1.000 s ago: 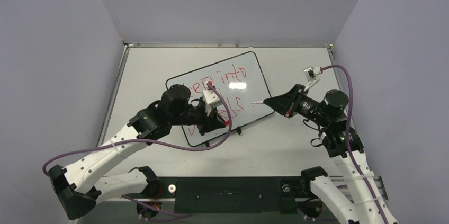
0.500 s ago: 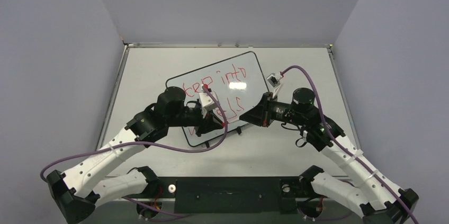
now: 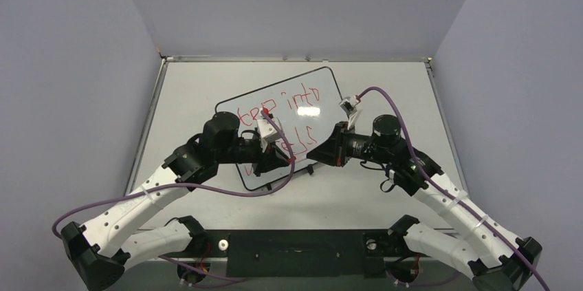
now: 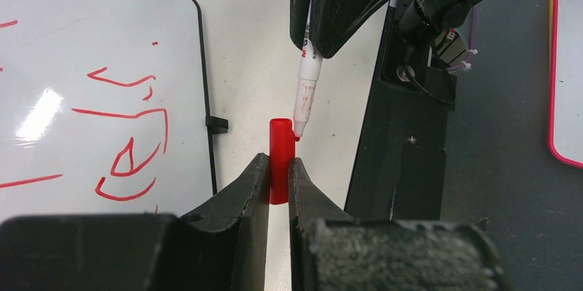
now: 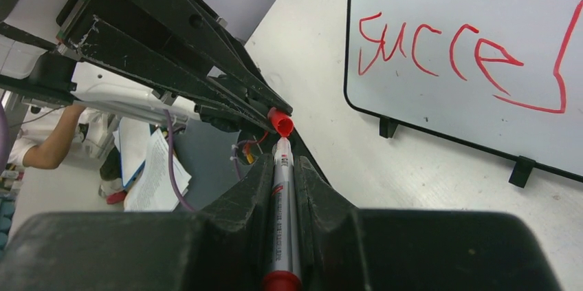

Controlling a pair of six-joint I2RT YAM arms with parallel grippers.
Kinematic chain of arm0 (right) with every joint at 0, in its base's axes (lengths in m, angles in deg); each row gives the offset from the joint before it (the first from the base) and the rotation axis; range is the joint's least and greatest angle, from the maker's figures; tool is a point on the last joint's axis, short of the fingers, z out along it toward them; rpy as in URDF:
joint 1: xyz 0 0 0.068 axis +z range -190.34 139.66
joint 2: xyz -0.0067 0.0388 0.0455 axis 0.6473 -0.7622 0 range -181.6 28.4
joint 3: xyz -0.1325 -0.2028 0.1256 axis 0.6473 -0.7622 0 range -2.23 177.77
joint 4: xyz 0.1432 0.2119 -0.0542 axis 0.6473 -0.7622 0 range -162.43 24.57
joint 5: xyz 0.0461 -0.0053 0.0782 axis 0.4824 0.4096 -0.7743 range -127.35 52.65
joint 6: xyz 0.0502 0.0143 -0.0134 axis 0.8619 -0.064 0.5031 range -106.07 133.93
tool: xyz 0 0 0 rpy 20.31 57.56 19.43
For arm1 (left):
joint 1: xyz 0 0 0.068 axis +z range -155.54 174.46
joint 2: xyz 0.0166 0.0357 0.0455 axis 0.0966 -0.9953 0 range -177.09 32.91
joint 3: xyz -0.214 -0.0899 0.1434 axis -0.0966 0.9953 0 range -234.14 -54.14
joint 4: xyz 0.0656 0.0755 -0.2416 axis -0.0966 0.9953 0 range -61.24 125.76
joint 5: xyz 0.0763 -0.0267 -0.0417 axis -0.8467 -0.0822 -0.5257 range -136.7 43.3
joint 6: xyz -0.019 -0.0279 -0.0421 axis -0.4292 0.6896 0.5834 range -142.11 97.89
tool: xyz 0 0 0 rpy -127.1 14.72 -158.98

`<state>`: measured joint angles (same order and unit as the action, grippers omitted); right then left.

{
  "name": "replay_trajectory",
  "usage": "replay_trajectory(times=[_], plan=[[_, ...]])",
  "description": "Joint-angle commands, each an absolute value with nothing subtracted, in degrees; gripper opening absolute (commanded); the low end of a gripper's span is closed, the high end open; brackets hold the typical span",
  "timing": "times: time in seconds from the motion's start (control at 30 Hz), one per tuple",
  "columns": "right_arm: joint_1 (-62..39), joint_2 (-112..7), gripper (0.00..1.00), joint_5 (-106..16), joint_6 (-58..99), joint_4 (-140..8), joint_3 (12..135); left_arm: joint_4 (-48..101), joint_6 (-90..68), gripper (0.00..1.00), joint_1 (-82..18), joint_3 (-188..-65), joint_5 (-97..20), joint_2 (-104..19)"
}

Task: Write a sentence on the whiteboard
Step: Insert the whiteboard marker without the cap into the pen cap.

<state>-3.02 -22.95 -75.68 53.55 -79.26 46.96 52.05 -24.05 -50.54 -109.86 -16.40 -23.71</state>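
The whiteboard [image 3: 331,102] lies tilted on the table's middle, bearing the red sentence [image 3: 292,106] in two lines. My left gripper [image 3: 290,160] is shut on a red marker cap [image 4: 279,157], held just off the board's near edge. My right gripper [image 3: 315,156] is shut on a grey marker [image 5: 282,195] with a red end. The marker [image 4: 306,91] has its tip touching the rim of the cap's open mouth [image 5: 280,123]. The second line's lettering [image 5: 440,50] shows in the right wrist view, and strokes of the lettering [image 4: 127,133] show in the left wrist view.
The board's small black feet [image 5: 521,169] stick out on its near long edge. The black mounting rail [image 3: 295,243] runs along the table's near edge. Purple cables [image 3: 275,184] loop from both wrists. Grey walls enclose the table on three sides.
My right arm has swung left from the board's right side, bringing the marker tip to the cap in my left gripper. My left gripper has shifted slightly.
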Motion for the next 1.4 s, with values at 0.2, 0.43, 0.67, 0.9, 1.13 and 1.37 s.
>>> replay_trajectory(times=[0.2,0.43,0.67,0.9,1.13,1.37], plan=[[-2.6,-21.3,0.00,-69.8,48.9,-84.0,52.2,49.8,-24.1,0.00,-50.3,-109.7,-15.3,-22.2],[-2.6,-21.9,0.00,-70.0,48.9,-83.7,52.9,50.0,-24.1,0.00,-50.3,-109.9,-15.3,-22.4],[-2.6,-22.7,0.00,-72.2,50.2,-80.9,52.1,50.0,-24.1,0.00,-50.3,-109.8,-15.7,-22.3],[-2.5,-22.8,0.00,-72.5,50.9,-79.6,51.9,49.7,-24.0,0.00,-50.3,-109.8,-15.6,-22.6],[-2.5,-22.8,0.00,-72.8,51.3,-79.1,51.4,49.6,-23.8,0.00,-50.3,-109.9,-15.9,-23.1],[-2.5,-22.7,0.00,-73.1,52.0,-77.9,50.3,49.0,-23.4,0.00,-50.0,-109.8,-15.5,-23.2]])
